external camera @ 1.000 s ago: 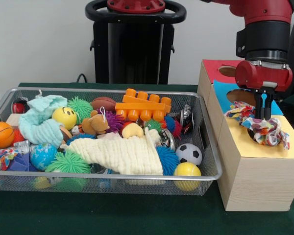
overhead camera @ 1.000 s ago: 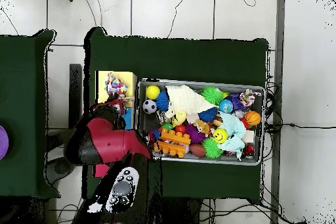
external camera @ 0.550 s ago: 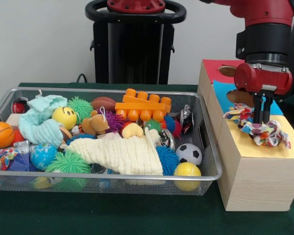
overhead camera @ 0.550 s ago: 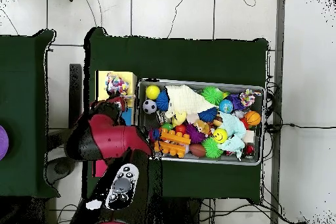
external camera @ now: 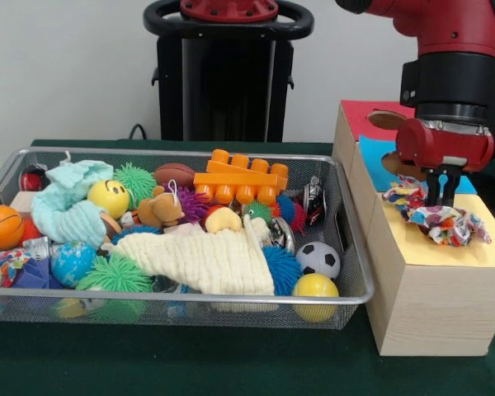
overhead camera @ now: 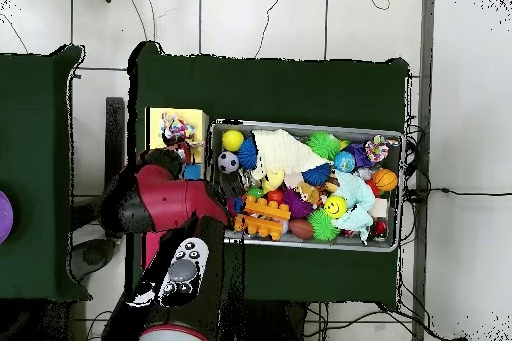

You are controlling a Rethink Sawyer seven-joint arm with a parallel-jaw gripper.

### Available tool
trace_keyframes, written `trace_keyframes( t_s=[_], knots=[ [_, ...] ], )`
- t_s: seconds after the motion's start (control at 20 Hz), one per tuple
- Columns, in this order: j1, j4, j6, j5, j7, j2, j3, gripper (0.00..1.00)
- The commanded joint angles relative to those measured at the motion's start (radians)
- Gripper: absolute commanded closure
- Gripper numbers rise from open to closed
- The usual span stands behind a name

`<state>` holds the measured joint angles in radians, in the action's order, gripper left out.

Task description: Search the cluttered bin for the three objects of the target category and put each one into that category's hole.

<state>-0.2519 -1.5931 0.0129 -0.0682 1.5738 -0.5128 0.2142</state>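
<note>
A knotted rope toy of many colours (external camera: 458, 224) lies on the yellow top (external camera: 408, 247) of the wooden sorting box, over that section's hole. My gripper (external camera: 441, 202) comes straight down onto it, its narrow fingers close together and their tips sunk into the toy, shut on it. In the overhead view the toy (overhead camera: 178, 129) shows on the yellow patch, just beyond the red arm (overhead camera: 160, 207) that hides the gripper. A similar colourful rope toy (external camera: 0, 266) lies in the bin's front left corner.
The wire bin (external camera: 346, 247) beside the box is full of balls, spiky toys, cloths and an orange brick block (external camera: 239, 183). Behind the yellow section the box has a blue section (external camera: 371, 153) and a red section (external camera: 359, 115), each with a hole.
The gripper has come lower onto the rope toy. The toy has flattened against the yellow top and now covers the dark hole seen earlier.
</note>
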Motion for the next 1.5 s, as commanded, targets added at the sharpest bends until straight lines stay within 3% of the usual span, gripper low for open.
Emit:
trace_keyframes(
  t_s=[0.05, 0.65, 1.5],
  knots=[
    [0.021, 0.064, 0.165, -0.020, 0.125, 0.112, -0.037, 1.00],
    [0.073, 0.051, 0.087, 0.025, 0.116, 0.140, -0.128, 1.00],
    [0.095, 0.042, 0.093, 0.058, 0.087, 0.147, -0.156, 1.00]
  ],
)
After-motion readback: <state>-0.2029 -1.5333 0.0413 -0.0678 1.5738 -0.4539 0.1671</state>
